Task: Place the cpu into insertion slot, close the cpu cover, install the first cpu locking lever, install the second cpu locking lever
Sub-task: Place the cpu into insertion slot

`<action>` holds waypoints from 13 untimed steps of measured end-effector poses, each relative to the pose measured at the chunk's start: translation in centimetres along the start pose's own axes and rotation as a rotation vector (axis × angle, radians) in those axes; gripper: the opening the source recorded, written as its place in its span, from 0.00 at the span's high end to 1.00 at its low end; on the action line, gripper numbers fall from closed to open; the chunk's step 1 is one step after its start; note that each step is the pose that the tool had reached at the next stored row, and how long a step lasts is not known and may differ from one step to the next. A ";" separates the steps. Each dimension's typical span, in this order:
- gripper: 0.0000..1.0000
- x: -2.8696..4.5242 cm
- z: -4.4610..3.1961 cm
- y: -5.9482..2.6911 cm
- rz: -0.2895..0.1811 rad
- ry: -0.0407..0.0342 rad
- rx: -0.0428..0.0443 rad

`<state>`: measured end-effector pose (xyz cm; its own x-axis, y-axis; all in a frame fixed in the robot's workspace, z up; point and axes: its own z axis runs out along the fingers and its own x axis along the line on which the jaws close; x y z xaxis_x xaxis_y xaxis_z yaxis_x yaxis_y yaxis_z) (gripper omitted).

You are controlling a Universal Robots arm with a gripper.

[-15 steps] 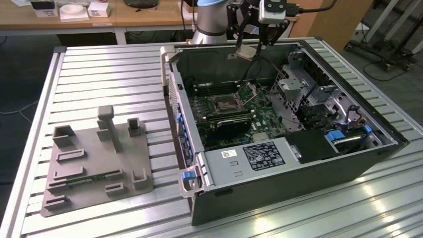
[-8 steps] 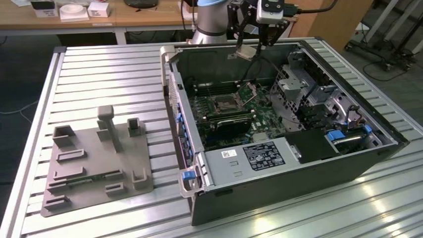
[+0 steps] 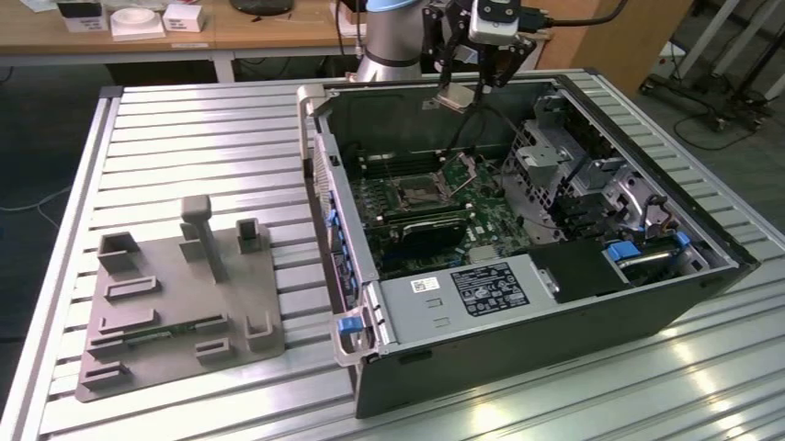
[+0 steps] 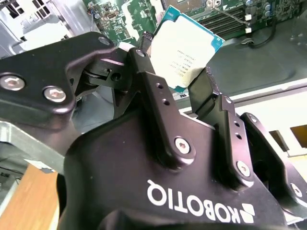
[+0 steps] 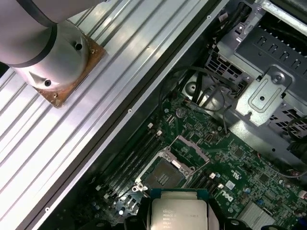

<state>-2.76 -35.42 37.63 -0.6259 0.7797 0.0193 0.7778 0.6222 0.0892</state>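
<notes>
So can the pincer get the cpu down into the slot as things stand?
Probably yes. The pincer holds the cpu above the open case. The cover stands raised beside the slot, and nothing lies over the slot's dark centre.

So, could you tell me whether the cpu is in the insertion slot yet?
Out: the gripper holds the cpu aloft, and the insertion slot lies bare, its dark centre showing.

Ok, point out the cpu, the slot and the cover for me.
cpu (image 4: 184, 50), second wrist view, middle of its silvery face.
slot (image 5: 162, 178), first wrist view, its dark centre.
cover (image 5: 193, 145), first wrist view, on a bar of the opened frame.
</notes>
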 end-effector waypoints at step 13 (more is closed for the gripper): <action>0.46 0.08 0.08 -0.11 0.078 -0.0068 -0.0017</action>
<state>-2.89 -35.43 37.55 -0.5633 0.8260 0.0194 0.8239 0.5597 0.0894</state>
